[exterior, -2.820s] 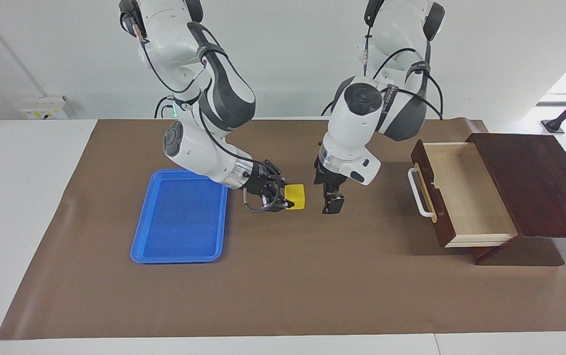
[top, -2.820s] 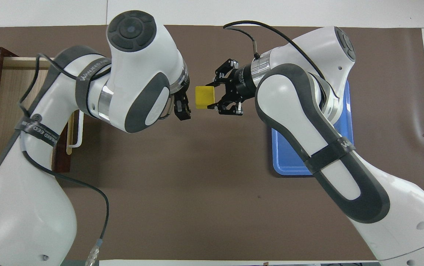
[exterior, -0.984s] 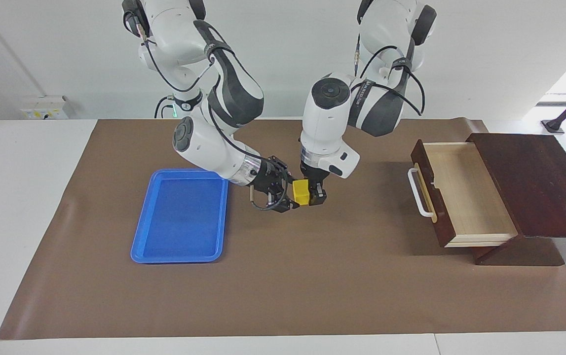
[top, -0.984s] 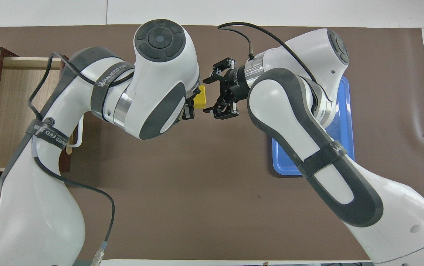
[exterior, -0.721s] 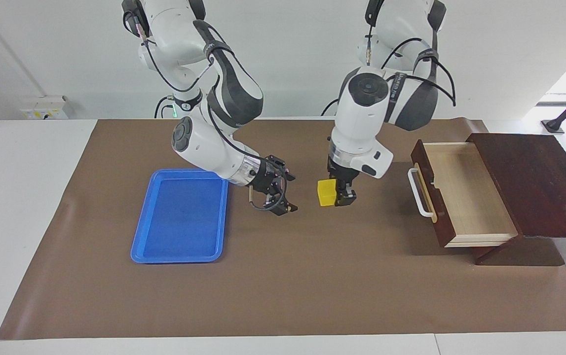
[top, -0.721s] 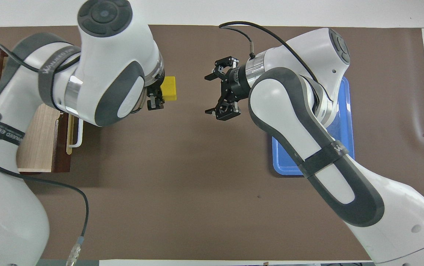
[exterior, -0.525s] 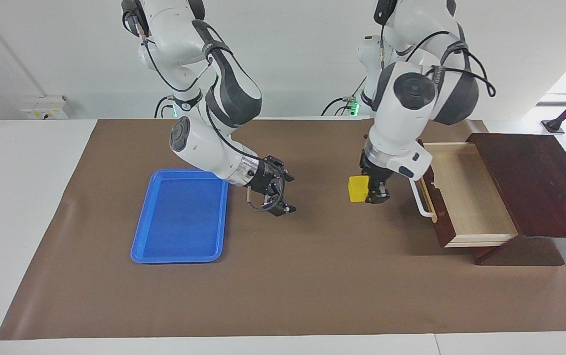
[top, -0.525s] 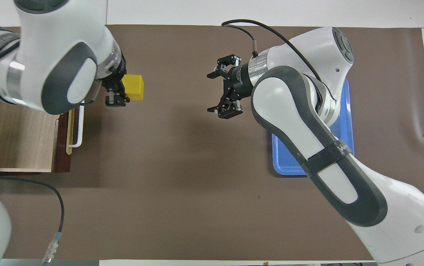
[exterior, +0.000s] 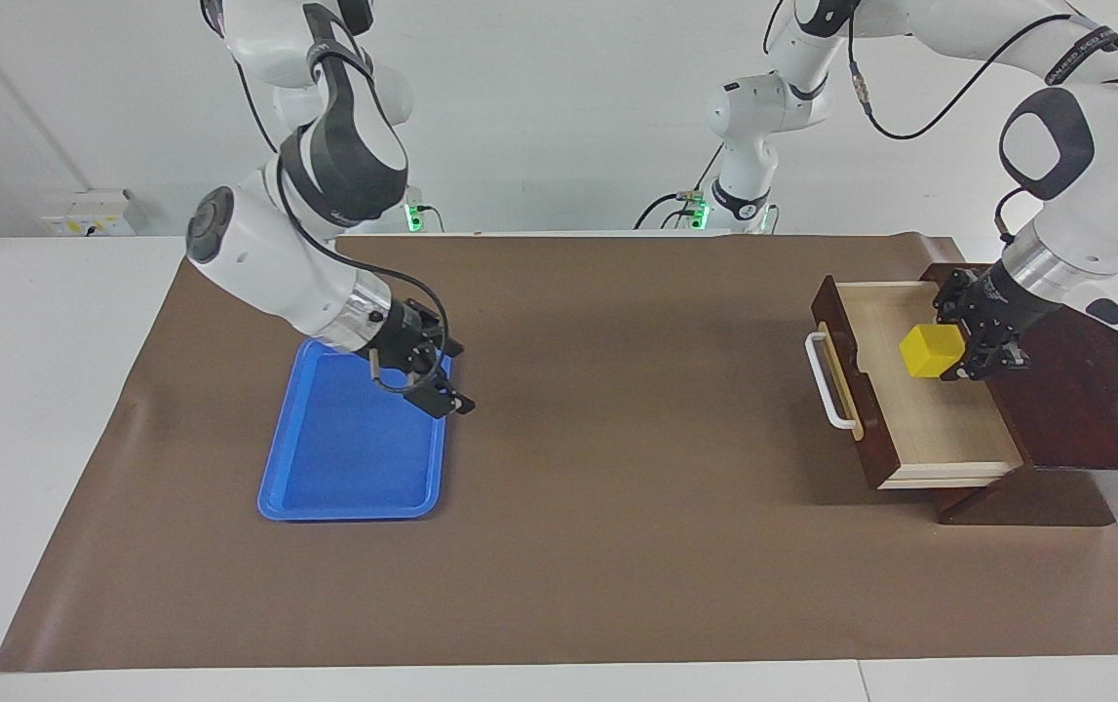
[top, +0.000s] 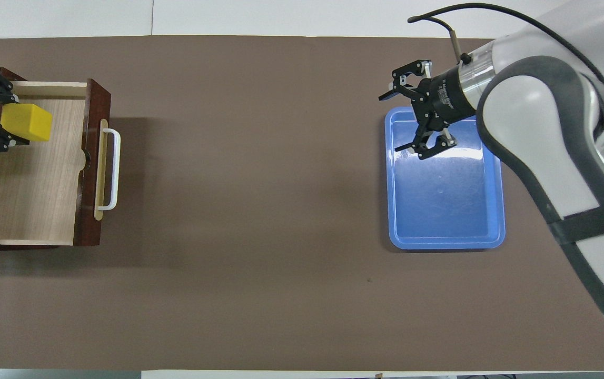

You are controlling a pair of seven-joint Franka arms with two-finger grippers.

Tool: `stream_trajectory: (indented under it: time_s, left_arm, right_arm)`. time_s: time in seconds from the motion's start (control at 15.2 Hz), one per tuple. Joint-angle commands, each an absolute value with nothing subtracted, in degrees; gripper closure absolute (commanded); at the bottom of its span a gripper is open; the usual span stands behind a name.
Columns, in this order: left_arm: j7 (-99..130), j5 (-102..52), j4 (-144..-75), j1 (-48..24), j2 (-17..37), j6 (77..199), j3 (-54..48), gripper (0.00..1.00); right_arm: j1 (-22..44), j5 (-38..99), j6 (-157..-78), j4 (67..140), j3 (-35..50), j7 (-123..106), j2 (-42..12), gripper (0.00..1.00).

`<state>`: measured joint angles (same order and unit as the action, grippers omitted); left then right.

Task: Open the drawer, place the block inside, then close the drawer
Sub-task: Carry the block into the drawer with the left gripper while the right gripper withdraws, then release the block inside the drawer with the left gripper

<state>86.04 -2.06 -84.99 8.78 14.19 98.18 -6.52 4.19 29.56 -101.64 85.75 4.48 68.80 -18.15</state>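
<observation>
Over one drawer (exterior: 919, 409), one block (exterior: 931, 350)

High facing view, steep overhead, shared table (exterior: 559, 585)

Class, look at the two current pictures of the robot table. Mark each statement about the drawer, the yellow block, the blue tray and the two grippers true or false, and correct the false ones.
1. The drawer is pulled open. True.
2. The yellow block lies on the blue tray. False: the left gripper holds it above the open drawer.
3. The right gripper is open and holds nothing. True.
4. The right gripper is at the drawer's white handle. False: it is over the blue tray, at the right arm's end of the table.
5. The blue tray has nothing lying in it. True.
</observation>
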Motion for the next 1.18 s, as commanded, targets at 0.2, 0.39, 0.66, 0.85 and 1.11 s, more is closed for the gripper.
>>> stream_trajectory:
  time_s: [0.2,0.39,0.66,0.85,1.11]
  left_arm:
    - [84.37,-2.64,-109.05,13.27,3.35,112.23,-7.03,1.0]
    - [85.68,-2.99,-111.97,12.4,2.11,113.02,-7.12,1.0]
    - [89.03,-2.9,-111.97,10.28,2.11,113.91,-7.12,0.66]
    - [89.38,-2.55,-105.69,10.2,3.25,111.12,-7.38,0.0]
    - [97.07,-1.67,-93.61,3.72,6.59,100.37,-7.38,0.0]
  right_arm:
    - [-0.69,14.53,-89.75,86.4,5.01,36.88,-12.23,0.0]
    - [-2.28,6.8,-86.93,86.66,5.1,19.22,-8.1,0.0]
    - [-3.95,-0.07,-84.73,87.36,5.1,3.98,-2.3,0.0]
    - [-3.87,-2.9,-83.41,87.71,5.27,-2.01,0.61,0.0]
    - [-5.1,-2.81,-84.1,88.5,5.54,-4.22,1.32,0.0]
